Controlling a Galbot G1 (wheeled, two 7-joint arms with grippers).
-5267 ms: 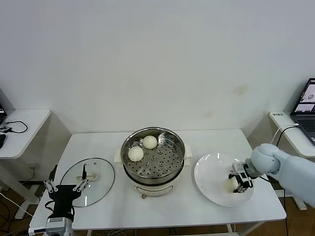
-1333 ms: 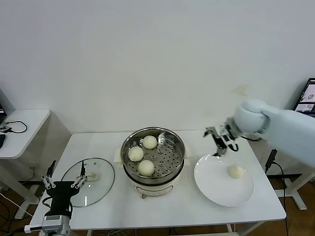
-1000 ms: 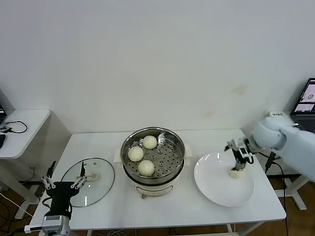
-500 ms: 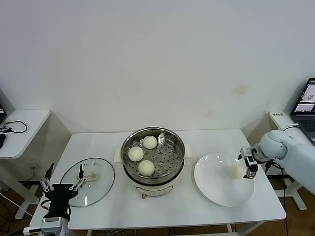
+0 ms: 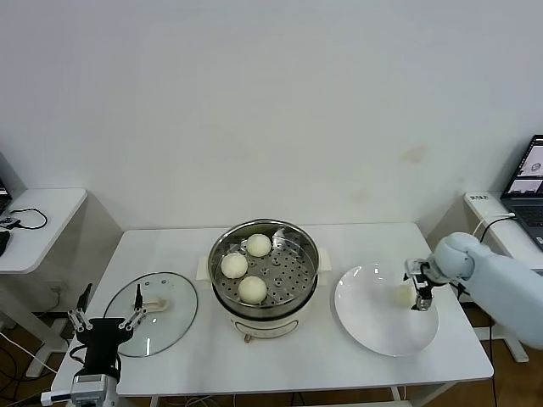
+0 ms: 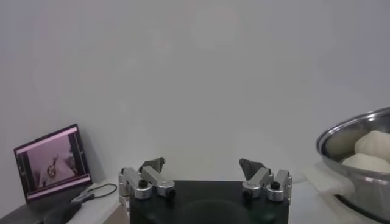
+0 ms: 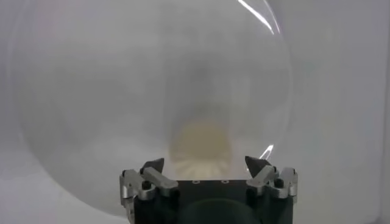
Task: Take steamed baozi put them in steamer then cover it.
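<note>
- White wall and a white table [image 5: 178,246] fill the head view, with a side desk at each edge and a laptop [image 5: 528,182] at far right.
- At the table's centre stands the steamer [image 5: 265,278], its perforated tray holding three baozi [image 5: 252,290].
- On the robot's left side of the table, just beside the steamer, the glass cover [image 5: 161,307] lies flat with its handle up.
- To the steamer's right lies a white plate [image 5: 373,326] with the fourth baozi [image 7: 200,146] on it.
- Over the plate, the right gripper [image 5: 418,284] points down at this baozi; in the right wrist view its fingers [image 7: 152,165] stand apart on either side of the bun, with gaps showing, not pressed on it.
- Near the table's front left edge, by the cover, the left gripper [image 5: 105,325] waits with its fingers spread wide and nothing between them.
</note>
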